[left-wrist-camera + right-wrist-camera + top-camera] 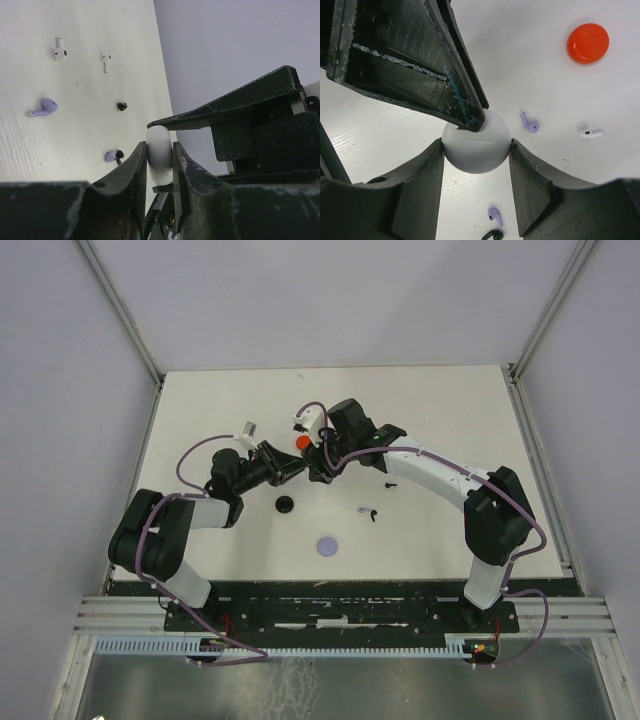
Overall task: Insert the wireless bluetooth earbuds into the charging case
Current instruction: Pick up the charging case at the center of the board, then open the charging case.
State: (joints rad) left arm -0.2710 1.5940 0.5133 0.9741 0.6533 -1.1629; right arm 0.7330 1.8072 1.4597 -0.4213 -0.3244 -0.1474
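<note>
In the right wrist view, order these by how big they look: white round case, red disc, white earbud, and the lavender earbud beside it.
1. white round case, though it is nearest the camera.
2. red disc.
3. lavender earbud and white earbud: they look alike, not ranked.

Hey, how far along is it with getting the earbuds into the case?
Done: no earbud looks seated yet. In hand: the left gripper and the right gripper both clamp the white round glossy case, which looks closed. Left: the small white stemmed earbud, the lavender earbud and the black earbud lie loose on the white table, and none has been picked up.
</note>
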